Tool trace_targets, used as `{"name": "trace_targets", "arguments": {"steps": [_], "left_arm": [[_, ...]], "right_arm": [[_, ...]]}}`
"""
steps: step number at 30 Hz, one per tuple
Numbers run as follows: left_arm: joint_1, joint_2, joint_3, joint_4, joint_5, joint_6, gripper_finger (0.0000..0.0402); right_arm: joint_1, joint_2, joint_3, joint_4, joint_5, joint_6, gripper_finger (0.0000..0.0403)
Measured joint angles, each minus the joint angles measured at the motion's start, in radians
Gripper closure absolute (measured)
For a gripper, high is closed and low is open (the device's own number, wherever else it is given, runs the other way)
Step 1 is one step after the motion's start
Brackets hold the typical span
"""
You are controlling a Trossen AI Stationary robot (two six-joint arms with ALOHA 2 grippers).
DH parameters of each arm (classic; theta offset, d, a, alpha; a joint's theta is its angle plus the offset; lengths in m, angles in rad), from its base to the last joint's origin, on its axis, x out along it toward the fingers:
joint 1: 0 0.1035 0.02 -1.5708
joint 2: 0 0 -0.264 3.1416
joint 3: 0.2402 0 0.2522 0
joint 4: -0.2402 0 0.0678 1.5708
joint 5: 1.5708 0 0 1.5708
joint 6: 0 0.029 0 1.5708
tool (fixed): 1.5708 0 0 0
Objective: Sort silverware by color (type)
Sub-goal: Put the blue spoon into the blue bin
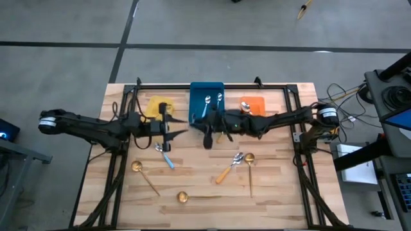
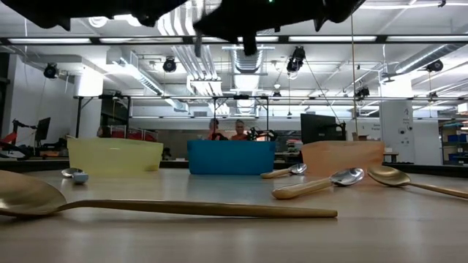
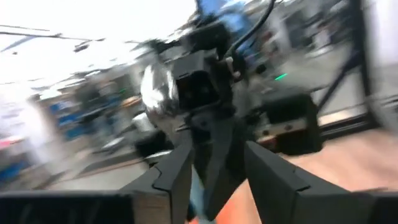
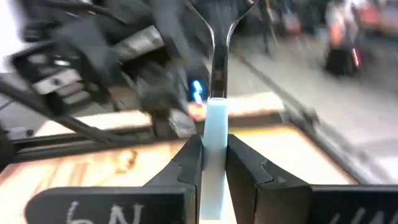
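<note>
Right wrist view — jaws tight on blue-handled spoon [image 4: 216,134].

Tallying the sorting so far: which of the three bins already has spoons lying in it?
The blue bin, the middle one, between the yellow bin and the orange bin, and the orange bin too. Two spoons lie in the blue bin and one in the orange; none shows in the yellow.

No words, brands or numbers can be read for certain in any view. The right wrist view shows white hand-drawn marks on the dark body of the right hand [image 4: 213,180], cut off at the picture's edge and not legible.
</note>
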Motion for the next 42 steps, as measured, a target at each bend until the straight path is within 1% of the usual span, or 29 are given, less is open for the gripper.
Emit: {"name": "trace_targets", "arguments": {"steps": [2,5,7,9,13,17,22,24,28,32,37,40,42], "left_arm": [[0.001,-0.041,0.000,-0.045,-0.065,0.039,0.0263],[0.000,-0.098,0.000,-0.106,-0.149,0.097,0.0254],[0.000,-0.136,0.000,-0.156,-0.197,0.128,0.0252],[0.001,-0.167,0.000,-0.185,-0.224,0.149,0.0251],[0.001,-0.216,0.000,-0.266,-0.251,0.170,0.0251],[0.000,-0.243,0.000,-0.317,-0.274,0.182,0.0251],[0.000,-0.254,0.000,-0.337,-0.320,0.196,0.0251],[0.000,-0.256,0.000,-0.342,-0.328,0.195,0.0251],[0.000,-0.266,0.000,-0.371,-0.328,0.193,0.0251],[0.000,-0.279,0.000,-0.388,-0.328,0.192,0.0251],[0.000,-0.284,0.000,-0.394,-0.327,0.189,0.0251],[0.000,-0.281,0.000,-0.395,-0.327,0.189,0.0251],[0.000,-0.280,0.000,-0.398,-0.327,0.189,0.0250]], "right_arm": [[-0.027,-0.007,0.050,-0.154,0.022,0.085,0.0366],[-0.057,-0.001,0.158,-0.402,0.082,0.148,0.0366],[-0.074,0.025,0.246,-0.531,0.123,0.185,0.0366],[-0.097,0.050,0.323,-0.668,0.134,0.263,0.0366],[-0.152,0.097,0.457,-0.849,0.129,0.392,0.0366],[-0.215,0.136,0.546,-0.968,0.071,0.500,0.0366],[-0.266,0.210,0.628,-1.035,0.039,0.594,0.0366],[-0.279,0.248,0.671,-1.057,0.015,0.611,0.0366],[-0.299,0.338,0.780,-1.125,0.004,0.623,0.0366],[-0.323,0.434,0.914,-1.269,-0.002,0.659,0.0366],[-0.348,0.538,1.050,-1.437,-0.012,0.696,0.0366],[-0.363,0.587,1.105,-1.496,-0.050,0.724,0.0366],[-0.374,0.614,1.128,-1.505,-0.076,0.743,0.0366]]}}
